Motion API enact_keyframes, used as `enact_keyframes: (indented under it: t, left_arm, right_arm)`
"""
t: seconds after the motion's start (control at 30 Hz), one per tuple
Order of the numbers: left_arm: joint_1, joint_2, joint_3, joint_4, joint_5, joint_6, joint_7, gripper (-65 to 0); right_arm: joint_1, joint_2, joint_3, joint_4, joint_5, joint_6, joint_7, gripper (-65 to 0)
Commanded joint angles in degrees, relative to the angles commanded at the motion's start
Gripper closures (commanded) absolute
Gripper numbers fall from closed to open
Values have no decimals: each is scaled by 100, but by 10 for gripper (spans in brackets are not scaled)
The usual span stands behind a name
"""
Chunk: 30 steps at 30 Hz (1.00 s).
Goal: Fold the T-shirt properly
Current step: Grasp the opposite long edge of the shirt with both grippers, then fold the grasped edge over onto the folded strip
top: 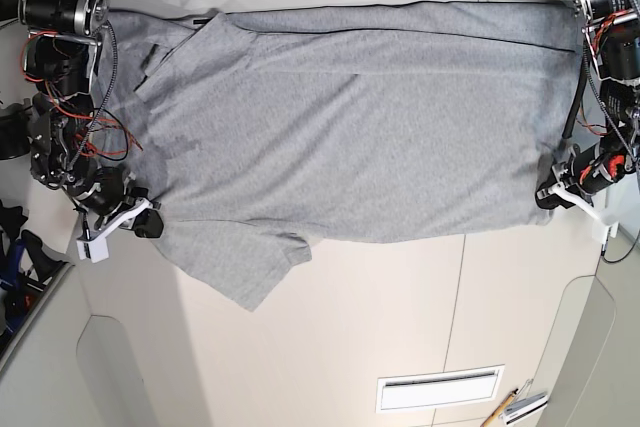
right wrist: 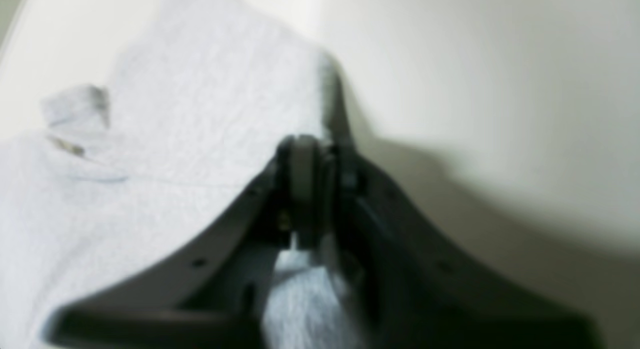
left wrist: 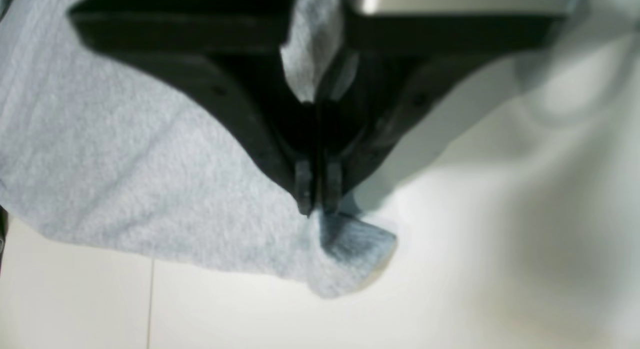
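I can't read any text, label or number from here. T-shirt [top: 350, 127] shows me only plain grey fabric. White vent-like panel [top: 438, 389] on the table carries no legible marking.

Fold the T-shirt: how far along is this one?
Early. Done: the T-shirt lies flat across the table, plain side up, its far side and sleeve folded in. In hand: the left gripper and right gripper are each shut on a near edge corner. Left: the near side is still to fold; the near sleeve is unfolded.
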Motion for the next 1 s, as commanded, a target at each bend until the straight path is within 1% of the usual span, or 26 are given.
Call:
enact_keyframes:
  t: [0.07,0.17,0.23,0.27,0.4,0.5,0.57,0.6,0.73,0.8,0.87,1.0]
  left_arm:
    - [-61,-17,0,9,-17,0,168,0]
    - [-70,-70,0,131,-68,0,186,0]
    - [-70,-133,0,267,-203,0,258,0]
    - [-70,-175,0,358,-352,0,382,0]
    - [-63,-396,0,800,-1169,0,1320,0]
    - [-4,-638,0,1043,-1770,0,1947,0]
    - [118,-793,0,1102,-2201,0,2337,0]
    - [216,-861,0,1108,-2334,0,2437,0]
    - [555,-979,0,1123,-2531,0,2579,0]
    - [684,-999,0,1165,-2721,0,2780,0]
    - [911,-1047,0,1276,-2822,0,2876,0]
    - [1327,-1069,0,1438,-2833,0,2876,0]
  right_arm:
    - [11,15,0,195,4,0,-59,0]
    - [13,15,0,608,11,2,-267,0]
    - [11,42,0,935,68,2,-557,0]
    - [13,76,0,1082,197,4,-739,0]
    - [9,317,0,1497,745,4,-1349,0]
    - [-146,527,0,1738,1154,4,-1674,0]
    - [-461,684,0,2017,1462,9,-1742,0]
    - [-656,754,0,2194,1550,76,-1742,0]
    - [-1392,920,11,2953,1580,87,-1738,0]
    - [-1692,962,24,3281,1576,85,-1740,0]
    - [-2006,960,68,3541,1576,85,-1740,0]
    - [-2439,929,74,3611,1569,63,-1738,0]
